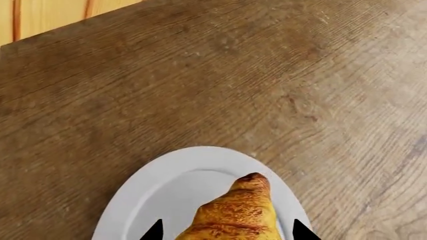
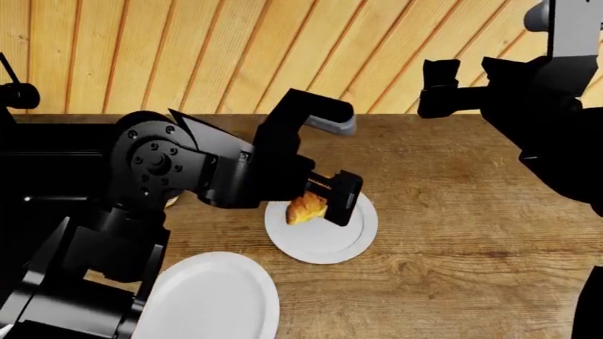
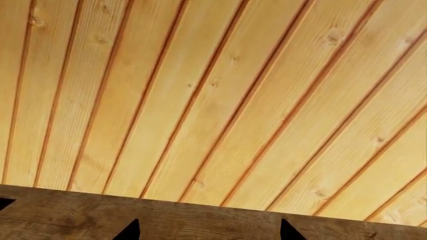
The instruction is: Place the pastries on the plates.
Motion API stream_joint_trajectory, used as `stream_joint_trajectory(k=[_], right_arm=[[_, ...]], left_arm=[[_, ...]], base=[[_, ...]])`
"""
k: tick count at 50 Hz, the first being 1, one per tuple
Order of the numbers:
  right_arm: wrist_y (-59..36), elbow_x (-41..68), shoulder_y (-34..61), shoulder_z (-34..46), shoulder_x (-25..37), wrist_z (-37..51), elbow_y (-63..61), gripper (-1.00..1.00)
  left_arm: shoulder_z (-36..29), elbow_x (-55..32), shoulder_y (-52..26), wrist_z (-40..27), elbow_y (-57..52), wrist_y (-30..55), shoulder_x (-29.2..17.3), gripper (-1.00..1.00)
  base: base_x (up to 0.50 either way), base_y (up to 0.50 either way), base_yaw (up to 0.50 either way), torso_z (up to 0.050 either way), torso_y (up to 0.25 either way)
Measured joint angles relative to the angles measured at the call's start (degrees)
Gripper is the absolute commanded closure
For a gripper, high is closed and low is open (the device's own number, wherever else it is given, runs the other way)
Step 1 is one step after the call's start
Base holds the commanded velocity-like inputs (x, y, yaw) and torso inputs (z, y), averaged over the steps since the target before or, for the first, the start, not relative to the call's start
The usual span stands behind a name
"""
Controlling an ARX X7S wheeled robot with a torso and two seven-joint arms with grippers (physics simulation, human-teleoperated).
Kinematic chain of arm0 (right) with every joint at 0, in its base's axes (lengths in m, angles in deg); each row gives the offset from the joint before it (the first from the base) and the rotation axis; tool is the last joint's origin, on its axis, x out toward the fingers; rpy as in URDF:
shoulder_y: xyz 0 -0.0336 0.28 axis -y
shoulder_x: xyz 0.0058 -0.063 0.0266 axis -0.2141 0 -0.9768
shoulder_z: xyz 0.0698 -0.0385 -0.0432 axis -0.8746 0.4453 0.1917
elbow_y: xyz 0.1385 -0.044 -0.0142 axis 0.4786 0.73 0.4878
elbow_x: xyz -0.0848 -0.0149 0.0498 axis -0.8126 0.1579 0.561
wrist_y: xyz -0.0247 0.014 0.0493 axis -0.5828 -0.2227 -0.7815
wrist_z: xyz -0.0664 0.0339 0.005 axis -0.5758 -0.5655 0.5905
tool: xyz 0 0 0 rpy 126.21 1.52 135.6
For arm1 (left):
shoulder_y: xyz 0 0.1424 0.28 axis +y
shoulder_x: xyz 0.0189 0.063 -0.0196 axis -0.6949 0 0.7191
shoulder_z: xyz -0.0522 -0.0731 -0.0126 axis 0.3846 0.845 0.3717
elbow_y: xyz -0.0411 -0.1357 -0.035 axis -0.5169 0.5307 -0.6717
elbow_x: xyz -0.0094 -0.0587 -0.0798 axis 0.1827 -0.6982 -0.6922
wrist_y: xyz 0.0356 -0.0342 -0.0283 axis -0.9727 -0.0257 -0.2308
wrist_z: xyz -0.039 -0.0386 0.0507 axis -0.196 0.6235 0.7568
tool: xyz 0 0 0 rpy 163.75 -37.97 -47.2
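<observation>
Left wrist view: my left end effector (image 1: 227, 236) is closed on the golden-brown flaky croissant (image 1: 235, 212), its two dark fingertips flanking the pastry. The croissant's pointed end hangs over the smaller white round plate (image 1: 167, 192), which lies on the brown wooden tabletop (image 1: 200, 85). I cannot tell whether the croissant touches the plate; releasing from too high could let it roll off the rim.

Head view: the left end effector (image 2: 325, 201) holds the croissant (image 2: 306, 207) over the far-left part of the smaller plate (image 2: 325, 244), so an off-centre drop is my main worry. The larger white round plate (image 2: 212, 296) sits near, partly hidden by my left arm. I see no donut; the arm may hide it.

Right wrist view: the right end effector (image 3: 208, 231) is spread apart and empty, facing the pale wooden plank wall (image 3: 220, 100), well clear.
</observation>
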Motion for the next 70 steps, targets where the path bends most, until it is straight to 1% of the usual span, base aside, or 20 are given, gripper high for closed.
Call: stream_joint_trajectory(k=[3,4,14,24,33,40,50,63,70], right_arm=[[-0.1,0.19,-0.02,-0.11,0.02,0.16,-0.12,-1.0],[-0.12,0.24,-0.04,-0.14,0.03,0.21,-0.15,-1.0],[-0.22,0.67,-0.23,-0.31,0.13,0.6,-0.32,-1.0],[0.0,0.86,-0.27,-0.27,0.24,0.68,-0.22,-1.0],[-0.08,1.13,-0.16,-0.24,0.48,0.84,-0.31,-1.0],[-0.35,1.31,0.73,0.07,0.58,0.95,-0.19,-1.0],[-0.06,1.28,1.7,0.69,0.68,0.67,0.23,-1.0],[0.42,1.07,2.81,1.74,0.74,0.1,1.16,-1.0],[0.91,1.0,2.66,2.12,0.81,-0.24,1.46,-1.0]], left_arm=[[-0.22,-0.4,0.04,-0.26,0.08,-0.09,-0.07,1.0],[-0.27,-0.54,0.02,-0.35,0.1,-0.11,-0.1,-1.0],[-0.13,-2.44,-0.71,-1.58,0.31,-0.33,-0.37,-1.0],[0.51,-4.19,-3.02,-2.73,1.15,-0.63,-0.68,-1.0],[1.65,-5.5,-5.24,-4.28,1.12,-0.89,-2.59,-1.0],[2.61,-5.92,-7.3,-5.77,1.23,-0.86,-5.37,-1.0],[3.94,-6.41,-8.6,-8.46,0.85,-0.17,-10.99,-1.0],[5.9,-8.01,-7.52,-13.6,-0.55,1.15,-18.37,-1.0],[6.17,-7.86,-6.7,-15.22,-0.74,0.77,-21.52,-1.0]], base=[[0.0,0.0,0.0,0.0,0.0],[0.0,0.0,0.0,0.0,0.0],[0.0,0.0,0.0,0.0,0.0],[0.0,0.0,0.0,0.0,0.0],[0.0,0.0,0.0,0.0,0.0],[0.0,0.0,0.0,0.0,0.0],[0.0,0.0,0.0,0.0,0.0],[0.0,0.0,0.0,0.0,0.0],[0.0,0.0,0.0,0.0,0.0]])
